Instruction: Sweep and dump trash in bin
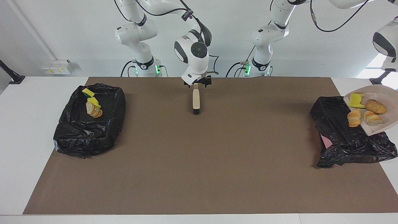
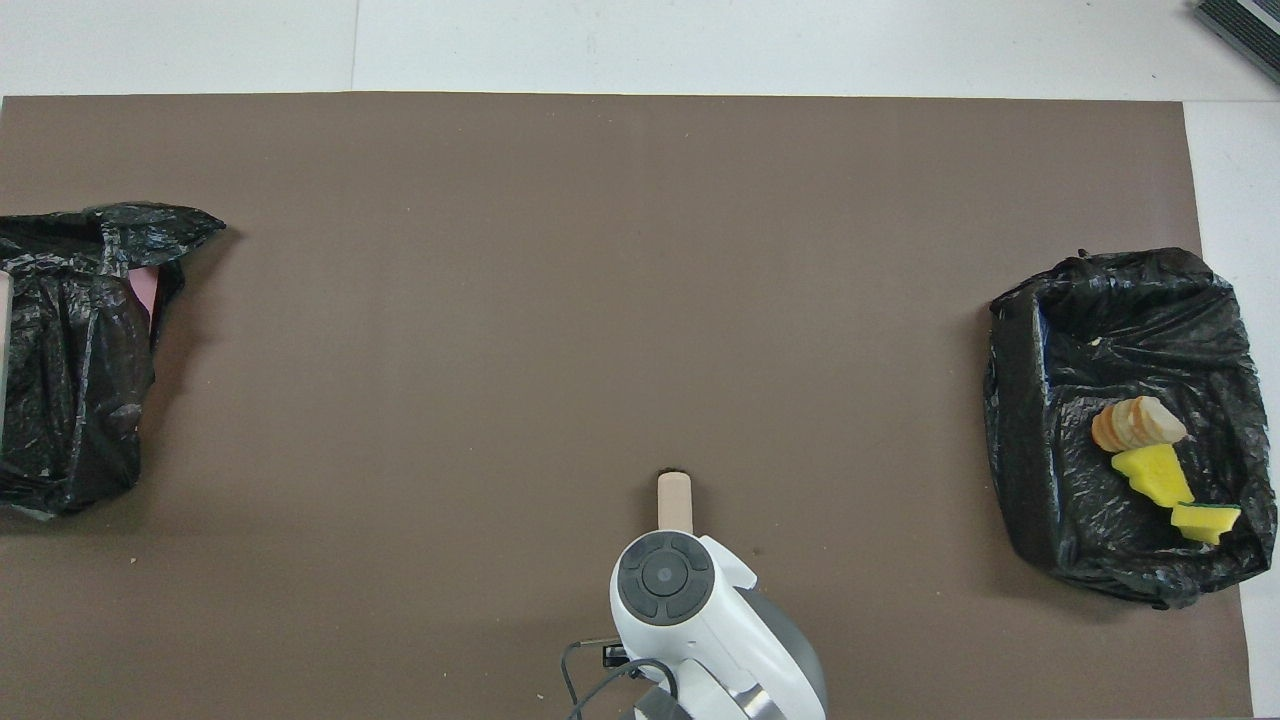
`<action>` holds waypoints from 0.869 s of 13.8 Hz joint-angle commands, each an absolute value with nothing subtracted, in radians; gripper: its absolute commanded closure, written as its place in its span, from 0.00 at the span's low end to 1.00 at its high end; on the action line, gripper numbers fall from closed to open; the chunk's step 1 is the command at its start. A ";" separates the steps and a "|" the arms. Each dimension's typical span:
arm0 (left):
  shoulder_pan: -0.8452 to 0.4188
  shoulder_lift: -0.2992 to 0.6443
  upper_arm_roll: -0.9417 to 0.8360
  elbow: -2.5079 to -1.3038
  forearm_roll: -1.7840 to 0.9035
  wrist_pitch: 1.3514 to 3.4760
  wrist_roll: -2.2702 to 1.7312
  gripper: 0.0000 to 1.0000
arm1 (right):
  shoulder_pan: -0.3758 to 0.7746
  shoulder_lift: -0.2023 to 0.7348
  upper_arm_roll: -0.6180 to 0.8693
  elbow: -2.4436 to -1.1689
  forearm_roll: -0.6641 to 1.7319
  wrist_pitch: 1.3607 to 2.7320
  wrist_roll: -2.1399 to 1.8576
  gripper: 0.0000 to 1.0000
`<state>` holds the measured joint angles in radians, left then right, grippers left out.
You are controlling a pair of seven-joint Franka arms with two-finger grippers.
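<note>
Trash (image 1: 363,110) at the right edge of the facing view: 1 yellow sponge piece, 3 bread-like chunks, piled on a beige dustpan (image 1: 387,93) tipped over a crumpled black bin bag (image 1: 345,137). At left, another black-lined bin (image 1: 90,124) holds yellow sponge pieces and bread slices (image 2: 1138,423). Top centre, the right gripper (image 1: 196,84) stands open around the upright beige brush (image 1: 196,99). The left gripper is out of frame, holding the dustpan.
</note>
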<state>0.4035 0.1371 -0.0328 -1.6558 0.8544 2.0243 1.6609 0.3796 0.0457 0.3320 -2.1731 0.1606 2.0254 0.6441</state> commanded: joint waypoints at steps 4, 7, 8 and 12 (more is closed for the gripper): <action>0.315 0.087 -0.026 -1.684 1.043 1.933 1.525 1.00 | 0.197 0.038 0.347 -2.025 0.065 2.014 0.603 0.00; 0.270 0.077 -0.026 -1.674 1.077 1.882 1.494 1.00 | 0.149 0.041 0.339 -1.977 0.017 2.016 0.557 0.00; 0.259 0.071 -0.031 -1.667 1.072 1.864 1.488 1.00 | 0.123 0.043 0.339 -1.961 -0.012 2.014 0.539 0.00; 0.227 0.057 -0.041 -1.664 1.031 1.790 1.486 1.00 | 0.089 0.043 0.240 -1.896 -0.074 2.016 0.480 0.00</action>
<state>0.2540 0.0771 -0.0422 -1.6553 1.0444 1.8426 1.5031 0.1099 0.0370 0.2843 -1.9471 -0.0500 2.0248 0.5262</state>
